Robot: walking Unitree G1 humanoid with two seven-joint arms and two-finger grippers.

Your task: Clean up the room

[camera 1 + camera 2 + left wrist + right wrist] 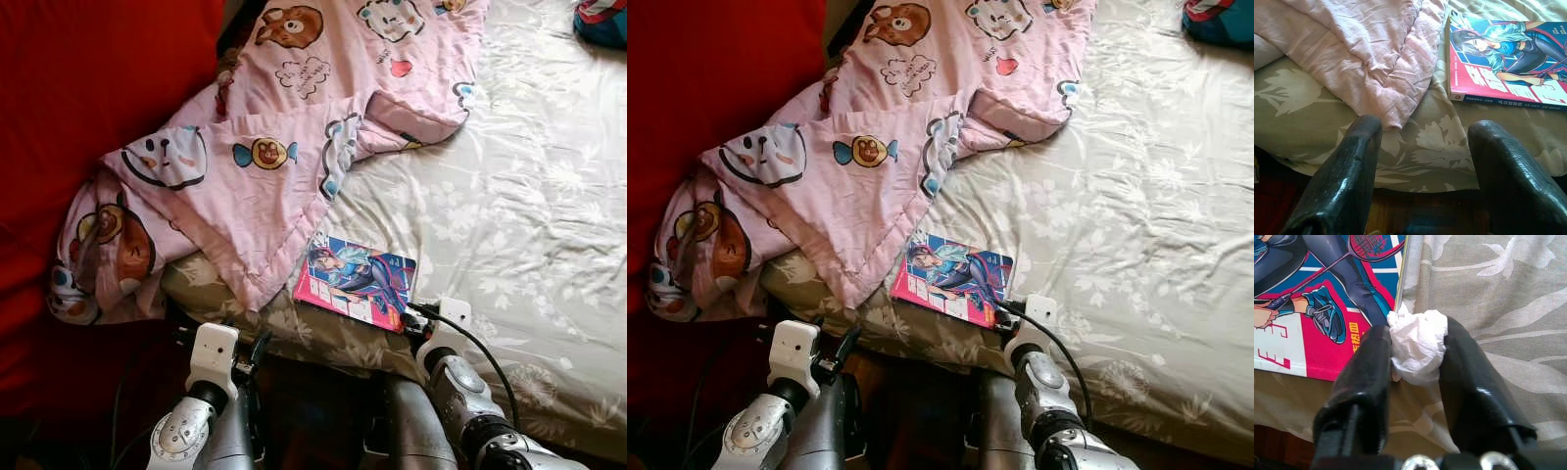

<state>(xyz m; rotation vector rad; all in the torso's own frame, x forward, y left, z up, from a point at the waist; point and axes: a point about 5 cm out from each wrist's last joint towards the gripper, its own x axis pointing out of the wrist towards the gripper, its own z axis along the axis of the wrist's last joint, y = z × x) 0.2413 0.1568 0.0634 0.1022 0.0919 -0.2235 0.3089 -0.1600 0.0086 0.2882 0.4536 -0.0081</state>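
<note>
At the lower centre of the head views, your right claw (pixel 1415 350) is clamped on a crumpled white tissue wad (pixel 1418 345), held between its two black fingers (pixel 1364 372) right at the corner of a manga book (pixel 355 279). That book lies flat on the bed (pixel 509 196), near the edge of the floral sheet, just beside the hem of a pink cartoon-print quilt (pixel 265 166) that spills toward the upper left and down over the red bedside (pixel 88 78). Your left claw (pixel 1422 161) sits at the lower left, spread wide and holding nothing, aimed at the bed edge below the quilt's corner. A blue and red item (pixel 602 20) lies at the upper right corner.
</note>
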